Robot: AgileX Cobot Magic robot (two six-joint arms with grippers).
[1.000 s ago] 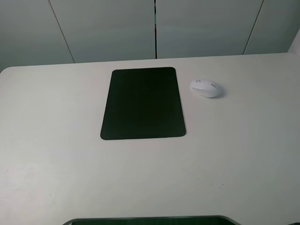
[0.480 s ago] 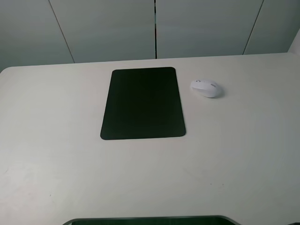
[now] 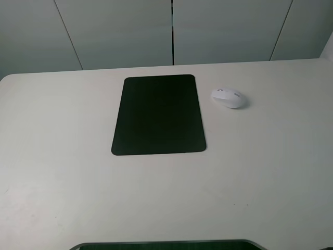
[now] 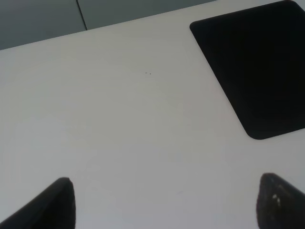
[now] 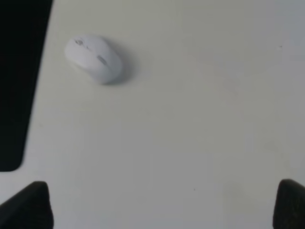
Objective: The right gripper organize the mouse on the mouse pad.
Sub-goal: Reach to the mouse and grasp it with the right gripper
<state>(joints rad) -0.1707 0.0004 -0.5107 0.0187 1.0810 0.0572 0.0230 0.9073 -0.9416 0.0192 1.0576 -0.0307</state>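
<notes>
Right gripper (image 5: pixel 158 208) hovering over the white table (image 5: pixel 200 124), jaws spread wide and holding nothing, white computer mouse (image 5: pixel 94 58) well ahead of its fingertips, untouched, lying just beside the black mouse pad (image 5: pixel 16 71), not on it

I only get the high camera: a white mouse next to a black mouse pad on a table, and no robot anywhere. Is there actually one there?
Observer: Yes. The right wrist view shows the right gripper, its two black fingertips spread wide with nothing between them.
Operator: Is it anywhere near the mouse?
Observer: It is over the bare table, apart from the mouse, which lies ahead of it beside the mouse pad.
Operator: And the other arm?
Observer: The left gripper is open too, with only the pad's corner in its camera, no mouse.
</notes>
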